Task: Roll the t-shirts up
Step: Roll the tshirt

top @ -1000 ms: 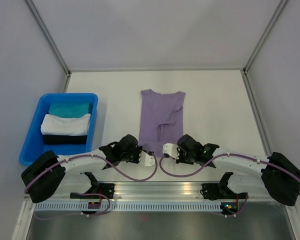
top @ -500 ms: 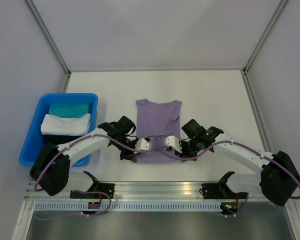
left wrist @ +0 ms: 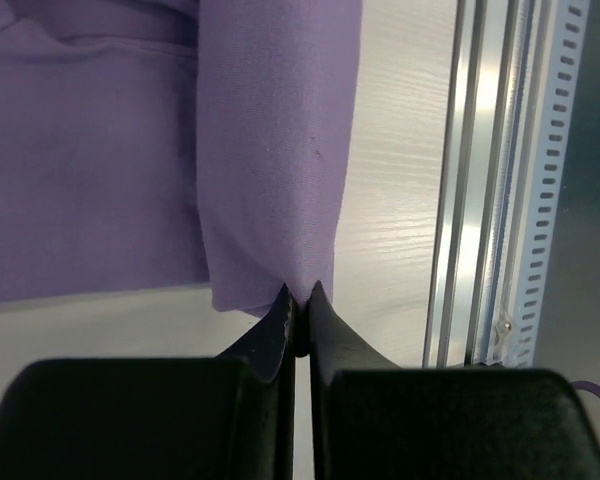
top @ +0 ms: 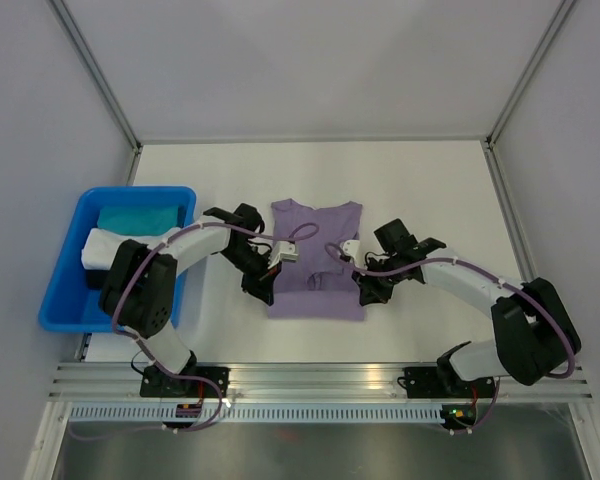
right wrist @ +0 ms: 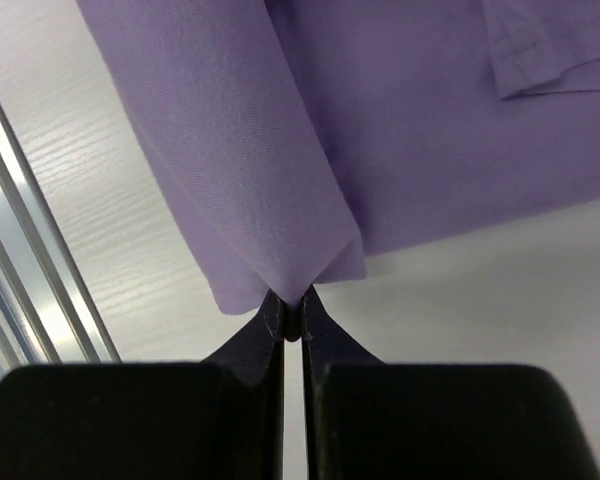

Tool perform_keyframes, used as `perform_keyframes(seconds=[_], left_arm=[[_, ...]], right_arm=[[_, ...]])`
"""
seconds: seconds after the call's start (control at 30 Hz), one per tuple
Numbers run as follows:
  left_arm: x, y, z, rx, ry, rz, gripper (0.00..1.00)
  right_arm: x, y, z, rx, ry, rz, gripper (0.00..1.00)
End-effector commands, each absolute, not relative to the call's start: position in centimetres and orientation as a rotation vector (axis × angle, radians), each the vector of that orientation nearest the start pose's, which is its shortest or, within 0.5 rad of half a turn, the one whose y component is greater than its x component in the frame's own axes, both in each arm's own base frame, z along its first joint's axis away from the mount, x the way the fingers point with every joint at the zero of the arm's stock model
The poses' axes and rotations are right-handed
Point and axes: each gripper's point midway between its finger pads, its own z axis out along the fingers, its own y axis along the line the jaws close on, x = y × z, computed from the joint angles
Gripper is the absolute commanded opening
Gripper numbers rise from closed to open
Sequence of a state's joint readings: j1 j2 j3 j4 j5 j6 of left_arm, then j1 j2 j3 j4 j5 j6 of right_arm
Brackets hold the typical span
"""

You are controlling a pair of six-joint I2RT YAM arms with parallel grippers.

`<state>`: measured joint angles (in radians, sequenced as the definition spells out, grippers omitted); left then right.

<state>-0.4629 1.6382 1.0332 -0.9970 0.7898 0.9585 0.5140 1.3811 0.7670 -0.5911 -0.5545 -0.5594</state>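
Top external view has the t-shirt [top: 325, 215] lying lengthwise, collar at the far end; left tool [left wrist: 299, 303] and right tool [right wrist: 292, 308] clench its near fold (one at each end).

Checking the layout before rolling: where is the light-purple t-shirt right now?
Top view: the thin light-purple short-sleeved t-shirt lies mid-table, right of the blue plastic bin, pinched at either side by the left gripper and right gripper.
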Motion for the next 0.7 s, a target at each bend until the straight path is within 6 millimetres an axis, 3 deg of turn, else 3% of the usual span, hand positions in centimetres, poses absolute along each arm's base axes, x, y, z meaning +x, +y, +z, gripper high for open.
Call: perform_keyframes(seconds=[0.0, 0.17, 0.33, 0.5, 0.67], left_arm=[[18.8, -20.2, 6.7, 1.702, 2.163, -1.199, 0.02], [20.3, -20.4, 5.6, 1.645, 2.236, -1.229, 0.09], [22.5, -20.8, 4.6, 1.579, 2.360, -1.186, 0.19], [23.1, -21.0, 4.8, 1.568, 2.347, -1.172, 0.25], [23.4, -20.5, 4.5, 1.560, 2.373, -1.097, 0.42]], right_arm=[[21.6, 19.9, 5.5, -1.330, 2.247, 0.745, 0.08], [24.0, 19.0, 5.0, -1.208, 2.311, 0.685, 0.17], [25.3, 17.5, 5.2, -1.060, 2.373, 0.630, 0.33], [26.4, 16.9, 8.5, -0.970, 2.307, 0.622, 0.40], [26.1, 17.3, 10.3, -0.911, 2.310, 0.670, 0.42]])
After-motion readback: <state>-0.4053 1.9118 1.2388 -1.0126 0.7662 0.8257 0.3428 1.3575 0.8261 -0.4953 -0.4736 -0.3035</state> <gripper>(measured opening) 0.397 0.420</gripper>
